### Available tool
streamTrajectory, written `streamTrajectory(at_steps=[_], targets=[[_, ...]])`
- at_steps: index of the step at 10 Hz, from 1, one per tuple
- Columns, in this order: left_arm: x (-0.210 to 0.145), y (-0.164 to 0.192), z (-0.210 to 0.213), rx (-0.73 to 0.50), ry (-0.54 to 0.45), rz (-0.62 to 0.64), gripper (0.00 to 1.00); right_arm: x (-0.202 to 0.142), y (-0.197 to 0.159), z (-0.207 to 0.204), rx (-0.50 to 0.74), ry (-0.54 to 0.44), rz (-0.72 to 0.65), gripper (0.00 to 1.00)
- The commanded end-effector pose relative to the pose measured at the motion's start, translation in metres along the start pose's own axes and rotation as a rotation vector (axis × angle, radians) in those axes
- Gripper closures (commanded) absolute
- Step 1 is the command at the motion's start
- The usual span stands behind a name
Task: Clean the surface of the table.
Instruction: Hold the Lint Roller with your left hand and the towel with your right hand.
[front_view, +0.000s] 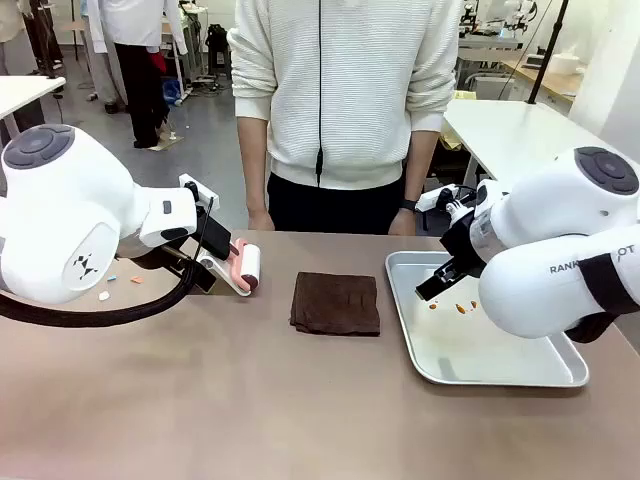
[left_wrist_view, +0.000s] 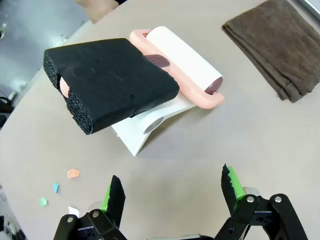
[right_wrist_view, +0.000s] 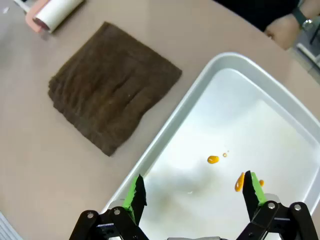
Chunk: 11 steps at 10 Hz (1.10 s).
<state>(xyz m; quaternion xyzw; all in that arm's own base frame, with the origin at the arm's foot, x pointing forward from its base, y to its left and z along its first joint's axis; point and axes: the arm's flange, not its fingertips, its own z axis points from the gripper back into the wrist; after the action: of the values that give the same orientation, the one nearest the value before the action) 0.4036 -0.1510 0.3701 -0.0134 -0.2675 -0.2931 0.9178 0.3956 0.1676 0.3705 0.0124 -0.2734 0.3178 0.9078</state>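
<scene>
Tabletop (front_view: 200, 420): brownish, wide, lying under both arms and everything else; not yet clean, judging by small coloured scraps (front_view: 118, 283) on its left side, just to the left of the left pincer (left_wrist_view: 172, 192). On it, left to right: lint roller (front_view: 246, 268) propped on a white stand (left_wrist_view: 145, 127), with a black foam block (left_wrist_view: 107, 82) seemingly sleeved over the handle; folded brown cloth (front_view: 336, 303) flat in the middle; metal tray (front_view: 500, 378) at the right, with orange drops (right_wrist_view: 213, 159) inside. Left pincer spread wide, holding nothing, near the foam block but apart from it; right pincer (right_wrist_view: 195, 192) likewise spread and bare, above the tray beside the rim nearest the cloth.

Probably a reach for the roller next; risk of tipping the light stand or knocking the roller off it through an off-centre closing on the foam; risk of sweeping the scraps about with the arm rather than lifting them; on the right, danger of clipping the tray rim on the way to the cloth, shifting the tray or carrying orange mess onto the tabletop; a person's hand (front_view: 262, 220) at the far edge, close enough to call for care.
</scene>
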Motion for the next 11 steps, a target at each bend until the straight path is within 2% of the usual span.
streamTrajectory(at_steps=[1,11], targets=[[0.0000,0.0000,0.0000,0.000,0.000,0.000,0.00,0.0000,0.0000,0.0001,0.000,0.000,0.000,0.00],[0.0000,0.0000,0.0000,0.000,0.000,0.000,0.00,0.0000,0.0000,0.0001,0.000,0.000,0.000,0.00]])
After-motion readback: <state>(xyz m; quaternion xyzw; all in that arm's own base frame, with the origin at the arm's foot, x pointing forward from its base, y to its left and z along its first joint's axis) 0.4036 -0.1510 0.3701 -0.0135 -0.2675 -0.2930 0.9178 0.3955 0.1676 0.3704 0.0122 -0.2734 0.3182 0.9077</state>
